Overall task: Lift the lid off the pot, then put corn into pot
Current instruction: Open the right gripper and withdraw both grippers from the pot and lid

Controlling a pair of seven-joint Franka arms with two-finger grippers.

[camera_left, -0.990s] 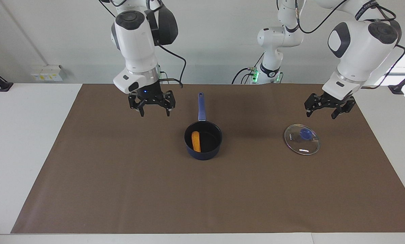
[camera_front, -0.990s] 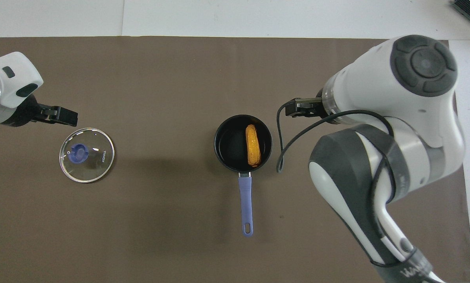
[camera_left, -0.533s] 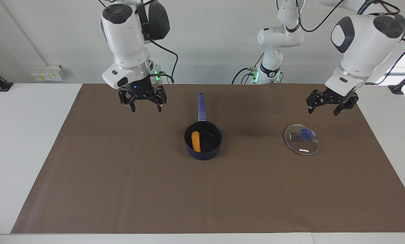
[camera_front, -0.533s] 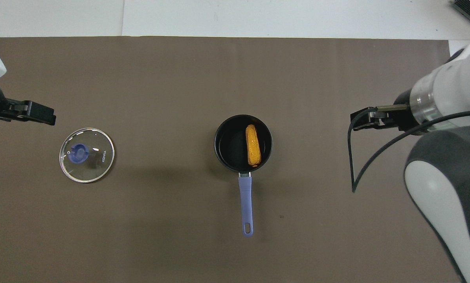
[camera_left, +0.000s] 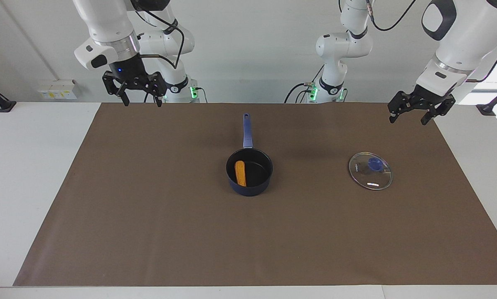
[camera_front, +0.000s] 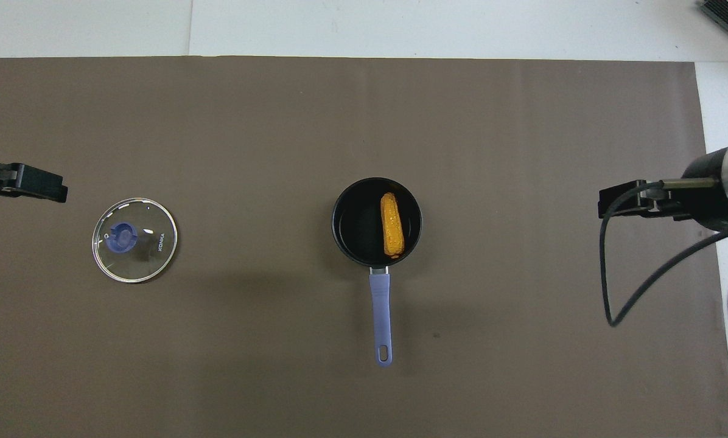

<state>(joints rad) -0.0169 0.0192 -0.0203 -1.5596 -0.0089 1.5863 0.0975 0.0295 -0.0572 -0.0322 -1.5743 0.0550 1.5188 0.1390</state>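
Now that both arms have pulled up and away, the corn (camera_left: 240,173) lies in the pot (camera_left: 249,172) at frame centre, the lid (camera_left: 370,170) at right; left gripper (camera_left: 420,113) and right gripper (camera_left: 133,92) hang wide, empty — task looks complete.

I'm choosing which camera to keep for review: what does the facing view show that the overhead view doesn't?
Only the facing view shows the arms' bases, the wall, and both open grippers whole: the left gripper and right gripper, raised and empty. Only the overhead view shows the hanging hole at the handle's end and the lid's lettering. Both show the corn lying in the pot, with the lid flat on the brown mat toward the left arm's end.
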